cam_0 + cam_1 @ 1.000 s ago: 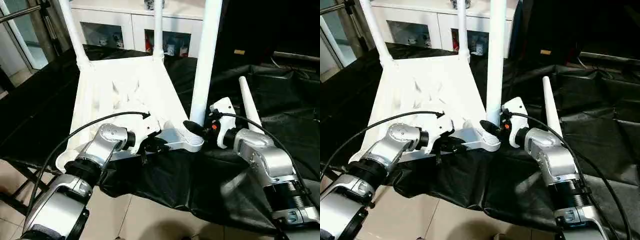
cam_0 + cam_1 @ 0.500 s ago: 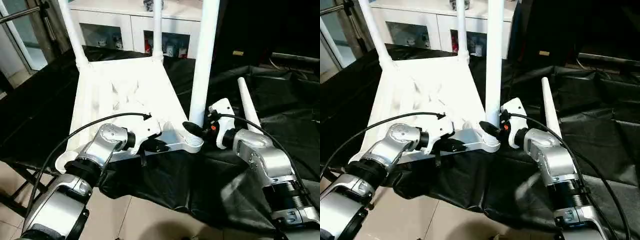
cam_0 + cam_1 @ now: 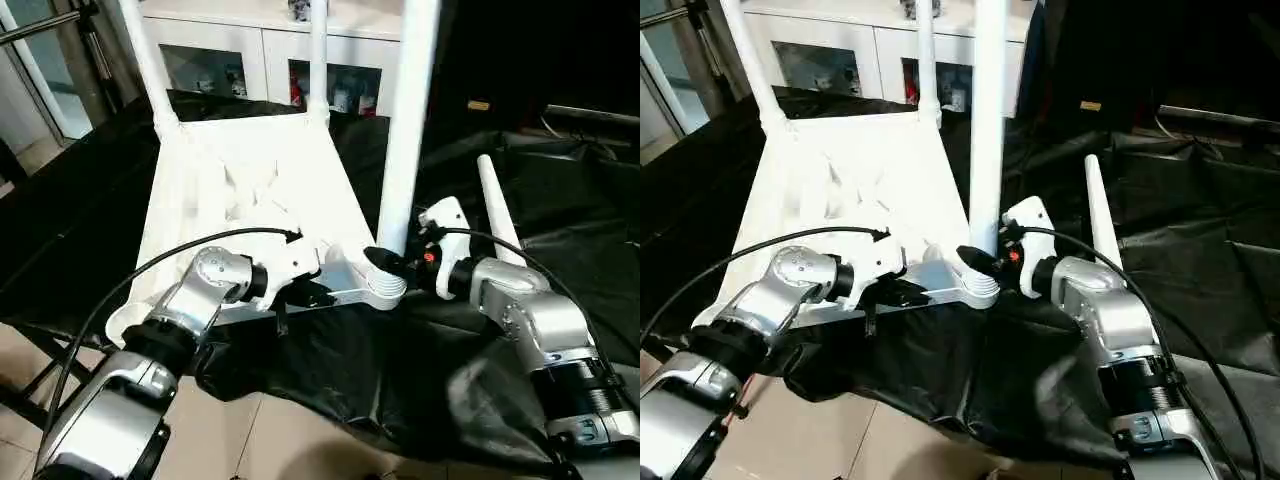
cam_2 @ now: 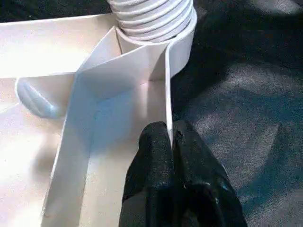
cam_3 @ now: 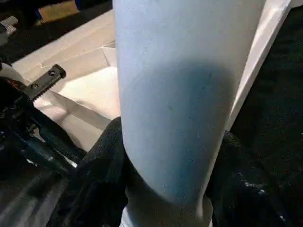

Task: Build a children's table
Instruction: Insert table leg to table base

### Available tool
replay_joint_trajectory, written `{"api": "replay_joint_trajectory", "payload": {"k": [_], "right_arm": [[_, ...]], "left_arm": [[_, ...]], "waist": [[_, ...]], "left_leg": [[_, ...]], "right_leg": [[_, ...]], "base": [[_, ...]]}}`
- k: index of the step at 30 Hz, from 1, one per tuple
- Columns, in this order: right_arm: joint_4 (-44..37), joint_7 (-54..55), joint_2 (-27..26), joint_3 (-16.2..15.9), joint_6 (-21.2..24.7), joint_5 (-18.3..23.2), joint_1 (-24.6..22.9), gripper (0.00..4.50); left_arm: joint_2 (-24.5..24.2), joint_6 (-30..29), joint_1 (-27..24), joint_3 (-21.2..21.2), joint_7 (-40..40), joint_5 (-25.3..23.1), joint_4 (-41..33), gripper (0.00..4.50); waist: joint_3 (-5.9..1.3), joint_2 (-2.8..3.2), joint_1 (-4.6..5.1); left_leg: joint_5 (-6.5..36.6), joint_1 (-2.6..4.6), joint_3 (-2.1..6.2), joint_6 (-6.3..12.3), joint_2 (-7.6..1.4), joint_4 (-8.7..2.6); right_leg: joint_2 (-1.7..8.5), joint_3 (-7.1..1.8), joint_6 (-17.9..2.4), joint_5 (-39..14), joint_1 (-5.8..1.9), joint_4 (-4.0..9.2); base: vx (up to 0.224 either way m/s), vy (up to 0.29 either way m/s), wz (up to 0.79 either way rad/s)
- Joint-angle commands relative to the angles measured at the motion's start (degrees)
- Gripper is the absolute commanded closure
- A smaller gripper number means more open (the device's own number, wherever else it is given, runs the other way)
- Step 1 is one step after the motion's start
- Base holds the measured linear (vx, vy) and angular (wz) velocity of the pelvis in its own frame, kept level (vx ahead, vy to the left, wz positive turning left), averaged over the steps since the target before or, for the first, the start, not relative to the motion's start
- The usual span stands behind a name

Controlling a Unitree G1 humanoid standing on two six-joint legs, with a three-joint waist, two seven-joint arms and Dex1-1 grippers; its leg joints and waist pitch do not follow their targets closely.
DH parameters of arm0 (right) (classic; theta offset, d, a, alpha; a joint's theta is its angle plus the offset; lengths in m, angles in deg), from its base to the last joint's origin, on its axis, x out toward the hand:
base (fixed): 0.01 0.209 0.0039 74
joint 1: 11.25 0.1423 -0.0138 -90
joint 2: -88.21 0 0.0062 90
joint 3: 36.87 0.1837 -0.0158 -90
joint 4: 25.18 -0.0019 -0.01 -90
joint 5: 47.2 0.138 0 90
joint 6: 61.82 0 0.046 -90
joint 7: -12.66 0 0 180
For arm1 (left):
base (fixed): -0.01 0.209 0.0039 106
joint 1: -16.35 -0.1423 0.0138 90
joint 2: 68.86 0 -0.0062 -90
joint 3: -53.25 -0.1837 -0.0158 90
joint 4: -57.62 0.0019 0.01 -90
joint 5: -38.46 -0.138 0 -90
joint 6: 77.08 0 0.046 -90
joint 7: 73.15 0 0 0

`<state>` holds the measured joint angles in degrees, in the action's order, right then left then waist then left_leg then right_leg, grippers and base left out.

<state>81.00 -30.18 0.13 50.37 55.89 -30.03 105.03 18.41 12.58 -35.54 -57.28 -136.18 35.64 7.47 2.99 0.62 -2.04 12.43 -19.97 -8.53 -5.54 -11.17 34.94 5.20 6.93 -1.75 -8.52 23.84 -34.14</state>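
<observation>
The children's table's white tabletop (image 3: 250, 190) lies upside down on black cloth, ribbed underside up. Two legs (image 3: 145, 60) (image 3: 318, 50) stand in its far corner sockets. A third leg (image 3: 405, 120) stands upright in the threaded near right socket (image 3: 378, 285). My right gripper (image 3: 390, 262) is shut on this leg just above the socket, its fingers (image 5: 102, 161) on either side of the tube. Beside that socket my left gripper (image 4: 169, 137) pinches the tabletop's thin near rim. A fourth leg (image 3: 497, 205) lies loose on the cloth to the right.
A white glass-fronted cabinet (image 3: 270, 50) stands behind the tabletop. The black cloth (image 3: 560, 190) is rumpled and hangs over the near edge above the tiled floor (image 3: 290, 440). A black cable (image 3: 150, 265) arcs over my left forearm.
My left gripper's fingers have closed a little tighter on the rim. The right gripper and the upright leg hold their place.
</observation>
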Motion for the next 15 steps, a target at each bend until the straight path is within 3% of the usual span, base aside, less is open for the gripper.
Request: {"api": "replay_joint_trajectory", "payload": {"k": [1, 15], "right_arm": [[0.84, -0.14, -0.15, 1.05, -0.99, 0.57, -2.1, 2.61], [2.67, 1.52, -3.98, 3.83, -9.74, 1.96, -9.6, 2.61]], "left_arm": [[-1.19, -1.21, -1.13, 0.0, -1.0, -0.13, -1.83, 4.5], [-1.5, -4.18, -2.2, 0.7, 0.1, 0.2, -5.08, 4.5]], "waist": [[-4.19, 0.09, -0.47], [-3.99, 0.54, -0.24]], "left_leg": [[6.56, -0.74, -0.31, 3.71, -1.51, -4.08], [8.69, -0.67, -0.27, 3.35, -1.42, -4.37]], "right_leg": [[3.42, -3.14, -10.21, -16.39, -4.44, 4.12], [3.2, -3.01, -9.46, -18.15, -4.29, 4.65]], "base": [[0.0, 0.0, 0.0], [0.0, 0.0, 0.0]]}}
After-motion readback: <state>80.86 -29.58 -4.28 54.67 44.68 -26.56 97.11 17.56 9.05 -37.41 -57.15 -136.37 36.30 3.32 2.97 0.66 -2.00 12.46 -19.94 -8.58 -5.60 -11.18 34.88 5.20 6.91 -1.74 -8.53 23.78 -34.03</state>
